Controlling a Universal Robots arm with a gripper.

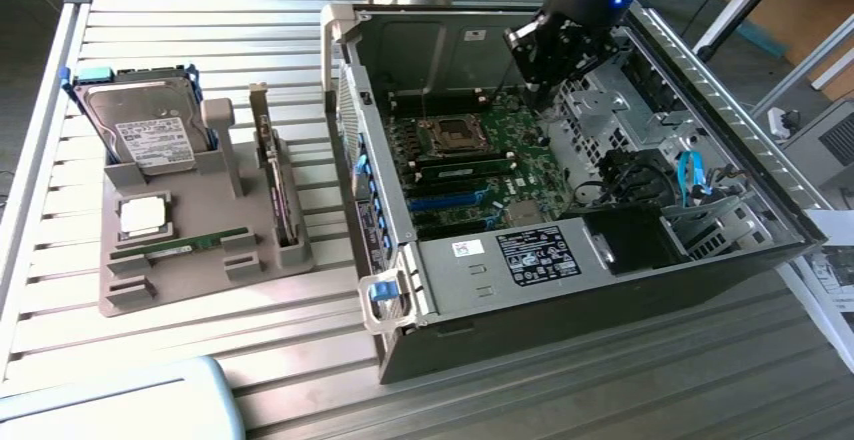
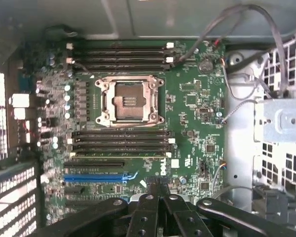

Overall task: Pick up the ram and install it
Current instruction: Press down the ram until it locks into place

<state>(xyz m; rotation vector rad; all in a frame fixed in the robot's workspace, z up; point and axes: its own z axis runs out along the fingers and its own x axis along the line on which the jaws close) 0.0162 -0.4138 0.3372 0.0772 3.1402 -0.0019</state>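
A ram stick (image 1: pixel 180 247), thin and green, lies in a slot of the grey holder tray (image 1: pixel 200 285) at the exterior view's left, far from my gripper. A second green stick (image 1: pixel 461 169) sits in the slot bank below the empty processor socket (image 1: pixel 451 136) on the motherboard; in the wrist view it is the greenish strip (image 2: pixel 119 154). My gripper (image 1: pixel 545 75) hangs inside the open computer case (image 1: pixel 534 290), above the board's far side. Its black fingers (image 2: pixel 153 210) meet at the tip (image 2: pixel 160 186), shut with nothing between them.
The holder tray also carries a hard drive (image 1: pixel 147 130), a square silver processor chip (image 1: pixel 143 215) and an upright dark expansion card (image 1: pixel 274 185). Loose cables (image 2: pixel 246 29) and a metal drive cage (image 2: pixel 281 123) stand beside the board. Everything rests on a slatted metal table (image 1: pixel 174 40).
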